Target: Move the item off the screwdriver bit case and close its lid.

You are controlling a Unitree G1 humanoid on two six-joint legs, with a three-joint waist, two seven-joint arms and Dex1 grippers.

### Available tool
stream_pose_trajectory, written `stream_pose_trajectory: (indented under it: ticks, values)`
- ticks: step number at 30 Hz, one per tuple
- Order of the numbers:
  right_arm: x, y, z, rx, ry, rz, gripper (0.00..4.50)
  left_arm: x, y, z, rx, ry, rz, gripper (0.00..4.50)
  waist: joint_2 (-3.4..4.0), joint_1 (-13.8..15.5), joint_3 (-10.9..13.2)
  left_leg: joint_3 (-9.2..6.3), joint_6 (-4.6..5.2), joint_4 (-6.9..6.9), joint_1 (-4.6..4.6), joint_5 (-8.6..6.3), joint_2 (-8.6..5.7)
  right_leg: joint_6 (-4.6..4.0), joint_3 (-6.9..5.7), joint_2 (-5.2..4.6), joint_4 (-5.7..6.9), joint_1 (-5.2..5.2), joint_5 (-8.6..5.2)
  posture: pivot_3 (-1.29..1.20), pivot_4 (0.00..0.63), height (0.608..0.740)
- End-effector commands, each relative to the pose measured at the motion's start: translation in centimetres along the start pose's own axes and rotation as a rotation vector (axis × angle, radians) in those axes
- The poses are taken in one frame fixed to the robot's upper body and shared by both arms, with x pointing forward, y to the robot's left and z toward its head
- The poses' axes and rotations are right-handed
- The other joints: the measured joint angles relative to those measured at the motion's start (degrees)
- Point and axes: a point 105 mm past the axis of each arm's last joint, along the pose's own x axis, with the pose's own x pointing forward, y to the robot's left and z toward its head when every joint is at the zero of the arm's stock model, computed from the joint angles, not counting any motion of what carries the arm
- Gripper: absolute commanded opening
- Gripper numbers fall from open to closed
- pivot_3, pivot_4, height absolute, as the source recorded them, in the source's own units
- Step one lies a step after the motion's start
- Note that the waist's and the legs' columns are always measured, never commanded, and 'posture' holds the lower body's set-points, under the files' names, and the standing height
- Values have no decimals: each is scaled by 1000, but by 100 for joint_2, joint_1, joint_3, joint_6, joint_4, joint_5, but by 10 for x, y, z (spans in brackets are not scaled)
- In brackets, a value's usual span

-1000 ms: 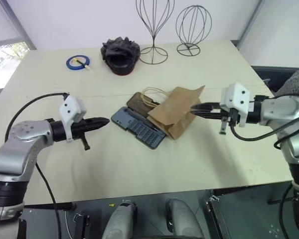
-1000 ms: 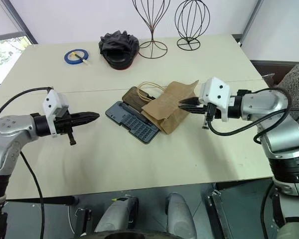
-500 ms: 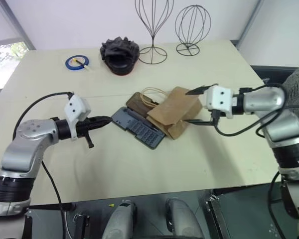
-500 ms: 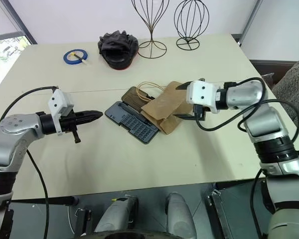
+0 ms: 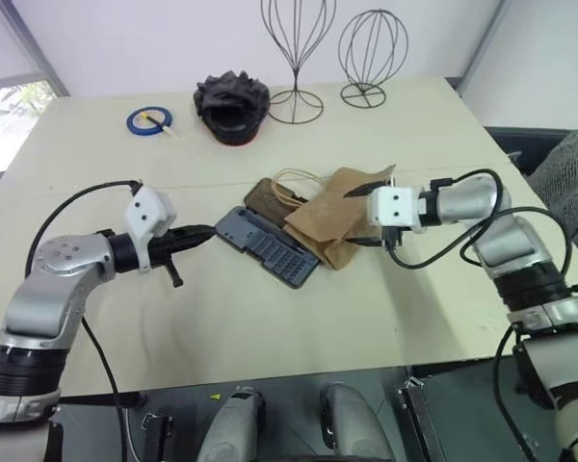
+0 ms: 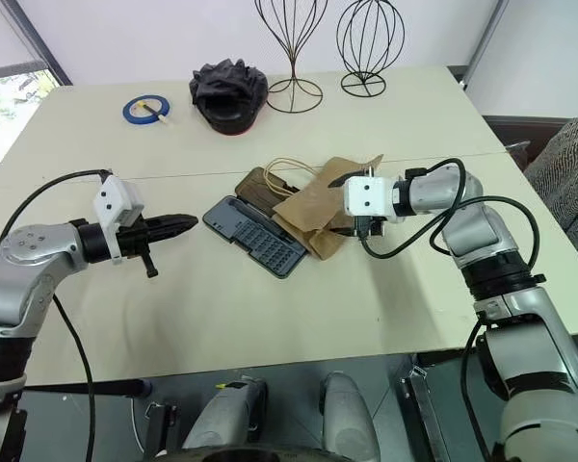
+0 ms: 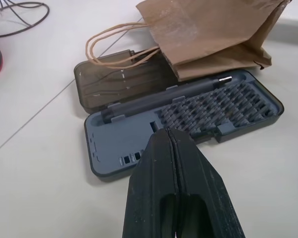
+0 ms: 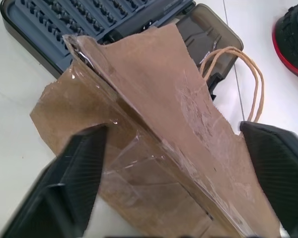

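Brown paper bag (image 5: 342, 214), light, soft and crushable, lies across the open case (image 5: 268, 246) and its lid (image 7: 120, 82); right fingers (image 8: 84, 158) spread wide astride its bottom end, gripping nothing, left fingers (image 7: 176, 163) pressed together, empty.

- The flat dark blue-grey plastic bit case (image 5: 268, 246) is laid open mid-desk (image 5: 270, 327), its translucent brown lid (image 5: 266, 196) behind it.
- The crumpled brown kraft paper bag (image 5: 335, 216) is draped over the lid's right part.
- The black crinkled bowl-like object (image 5: 232, 106) is set far behind.
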Motion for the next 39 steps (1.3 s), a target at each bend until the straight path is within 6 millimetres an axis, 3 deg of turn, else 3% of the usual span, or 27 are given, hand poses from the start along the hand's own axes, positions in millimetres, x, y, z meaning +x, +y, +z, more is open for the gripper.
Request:
stream_pose_trajectory:
  ticks: [1, 6, 13, 20, 24, 28, 35, 39]
  values:
    - [-3, -10, 10, -59, -17, -24, 2657, -2, 1, 9, 50, -25, 15, 0, 0, -2, 0, 0, 0, 0, 0, 0, 0, 0, 0, 0, 0, 0, 0, 0, 150, 740]
    - [0, -5, 9, -59, -20, -8, 37, -4, 4, 8, 59, -19, 28, 0, 0, -3, 0, 0, 0, 0, 0, 0, 0, 0, 0, 0, 0, -1, 0, 0, 150, 740]
    - [-2, 0, 5, -75, 0, -2, 37, -4, 7, 7, 66, -12, 37, 0, 0, 0, 0, 0, 0, 0, 0, 0, 0, 0, 0, 0, 1, -1, 0, 0, 150, 740]
    - [-30, -54, -3, -59, 71, -243, 37, 3, 8, 8, 74, -19, 25, 0, 2, -2, 1, 0, -1, 1, 0, 1, -1, 0, 0, 0, 3, -1, 0, 0, 150, 740]
    - [-49, -81, -26, -52, 197, -382, 37, 7, 6, 10, 73, -29, 17, 0, 2, 3, 1, 0, -1, -1, 0, 1, -2, -1, 0, 0, 1, -2, 0, 0, 150, 740]
    - [-71, -98, -60, -17, 374, -527, 37, 11, 4, 9, 72, -32, 11, 0, 2, 2, 1, 1, -2, -3, -1, 1, -6, -1, 1, -3, 1, -2, 0, 0, 150, 740]
    - [-90, -100, -104, -4, 611, -637, 37, 15, 1, 9, 66, -42, 7, 0, 2, -19, 1, 2, -3, -4, 0, 2, -12, -1, 2, -2, 3, -3, 0, 0, 150, 740]
    - [-97, -104, -111, -40, 680, -675, 37, 15, 1, 8, 66, -42, 9, 0, 2, -23, 1, 2, -4, -4, 0, 2, -15, -1, 2, -1, 3, -3, 0, 0, 150, 740]
